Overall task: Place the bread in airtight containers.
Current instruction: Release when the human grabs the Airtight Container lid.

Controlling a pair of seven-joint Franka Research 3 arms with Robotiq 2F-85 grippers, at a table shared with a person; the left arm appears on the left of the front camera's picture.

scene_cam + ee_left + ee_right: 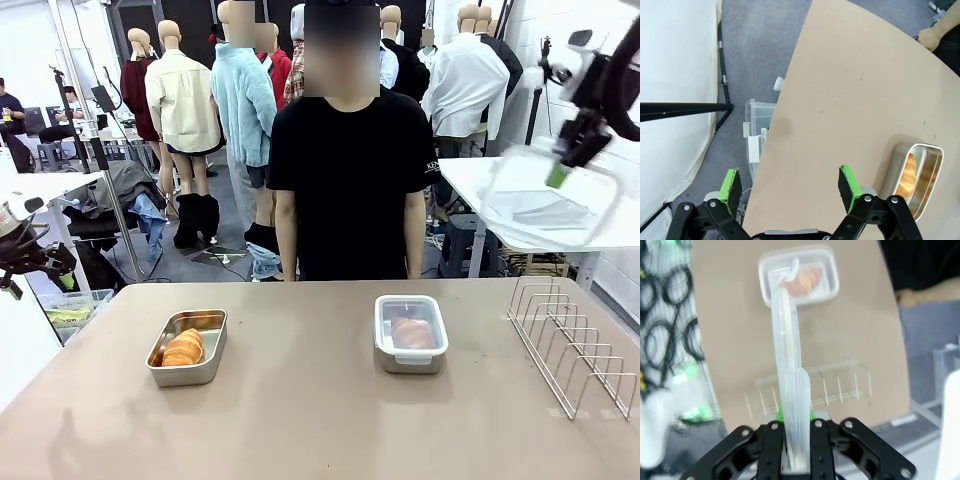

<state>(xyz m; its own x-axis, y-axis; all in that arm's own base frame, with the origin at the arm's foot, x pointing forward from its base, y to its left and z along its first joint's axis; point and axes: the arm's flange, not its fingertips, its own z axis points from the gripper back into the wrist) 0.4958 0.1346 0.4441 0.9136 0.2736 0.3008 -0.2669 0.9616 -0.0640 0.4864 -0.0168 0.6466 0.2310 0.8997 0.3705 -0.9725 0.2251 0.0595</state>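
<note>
My right gripper (795, 460) is clamped on the edge of a clear plastic lid (545, 195), held high above the table's right side, and the lid looks motion-blurred in the front view. In the right wrist view I see the lid edge-on, rising between the fingers. My left gripper (792, 187) hangs with its jaws wide apart and nothing between them, over the table's left edge.

On the tan table (300, 400) sit two steel containers. The left container (187, 347) is uncovered, with a golden croissant (184, 348) lying in it. The right container (411, 333) already wears its white-rimmed lid, with a second pastry (411, 332) showing through. A wire rack (572, 345) stands at the far right. A person stands behind the table, arms down.

The risks I judge from here: the lid is pinched only by one thin edge, so it could swing or slip as I carry it across to the uncovered container. I cannot tell how firm the grip is. If the lid lands tilted or off-centre, it may catch the rim, push the light pan along the table, or press on the croissant, which seems to sit near rim height. A low path could also clip the covered container.
</note>
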